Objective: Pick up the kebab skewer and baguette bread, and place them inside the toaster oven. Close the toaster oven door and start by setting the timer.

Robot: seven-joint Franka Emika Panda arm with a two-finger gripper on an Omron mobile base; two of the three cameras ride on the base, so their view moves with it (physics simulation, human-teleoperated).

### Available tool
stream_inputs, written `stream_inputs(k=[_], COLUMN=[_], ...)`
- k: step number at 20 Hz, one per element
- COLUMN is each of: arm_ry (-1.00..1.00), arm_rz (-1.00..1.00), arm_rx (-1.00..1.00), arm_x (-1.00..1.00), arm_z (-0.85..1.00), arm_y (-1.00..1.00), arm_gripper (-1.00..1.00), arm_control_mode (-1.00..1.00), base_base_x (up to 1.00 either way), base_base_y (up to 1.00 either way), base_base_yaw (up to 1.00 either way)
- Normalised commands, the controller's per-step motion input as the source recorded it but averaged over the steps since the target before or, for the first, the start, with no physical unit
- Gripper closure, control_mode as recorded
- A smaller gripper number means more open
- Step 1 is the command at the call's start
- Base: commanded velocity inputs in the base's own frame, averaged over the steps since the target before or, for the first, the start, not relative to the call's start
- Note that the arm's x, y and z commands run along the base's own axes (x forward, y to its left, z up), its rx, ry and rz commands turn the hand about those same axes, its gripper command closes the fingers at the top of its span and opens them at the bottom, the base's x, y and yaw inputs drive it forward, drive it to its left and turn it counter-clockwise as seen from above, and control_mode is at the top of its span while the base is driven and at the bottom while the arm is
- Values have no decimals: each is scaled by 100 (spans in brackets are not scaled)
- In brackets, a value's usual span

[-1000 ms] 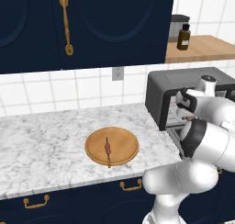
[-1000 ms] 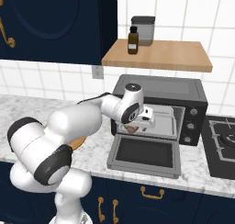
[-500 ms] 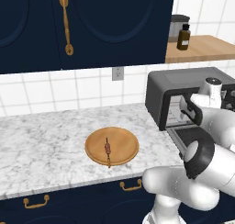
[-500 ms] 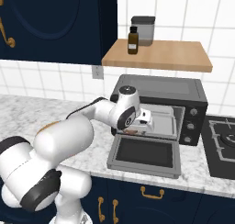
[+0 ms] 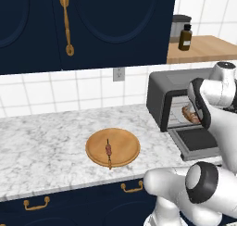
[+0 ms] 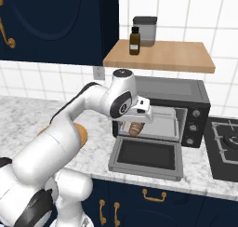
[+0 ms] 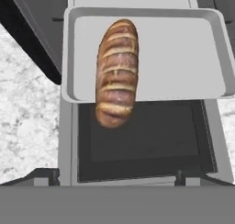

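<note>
The toaster oven [image 6: 186, 93] stands on the counter with its door [image 6: 145, 157] folded down flat. The baguette bread [image 7: 117, 74] lies free on the oven's grey tray [image 7: 183, 53], and one end of the loaf overhangs the tray's front edge above the door [image 7: 142, 140]. It also shows in the oven mouth as a brown loaf [image 6: 135, 128] [image 5: 189, 114]. My gripper [image 6: 137, 120] hovers open just above and in front of the loaf, holding nothing. The kebab skewer [image 5: 109, 151] rests on a round wooden plate [image 5: 125, 144] to the left on the marble counter.
A wooden shelf [image 6: 158, 58] hangs right over the oven with a brown bottle [image 6: 134, 41] and a grey canister [image 6: 145, 30]. A stove [image 6: 225, 142] lies to the oven's right. Dark upper cabinets [image 5: 92, 26] hang above the counter [image 5: 41, 146].
My hand has drawn up and back a little from the oven mouth while the arm's elbow swung. The baguette stays on the tray and the jaws stay wide.
</note>
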Motion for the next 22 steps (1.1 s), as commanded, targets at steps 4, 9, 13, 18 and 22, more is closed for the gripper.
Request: stream_inputs(k=[4, 9, 13, 18, 22], arm_ry=[2, 6, 4, 9, 17], arm_rz=[0, -2, -9, -12, -10], arm_rx=[0, -1, 0, 0, 0], arm_x=[-100, -89, -58, -27, 0], arm_z=[2, 0, 0, -13, -27], arm_y=[78, 100, 100, 100, 100], arm_gripper=[-100, -100, -100, -100, -100], arm_control_mode=[-100, -100, -100, -100, -100], base_base_x=[0, 0, 0, 0, 0], base_base_y=[0, 0, 0, 0, 0], base_base_yaw=[0, 0, 0, 0, 0])
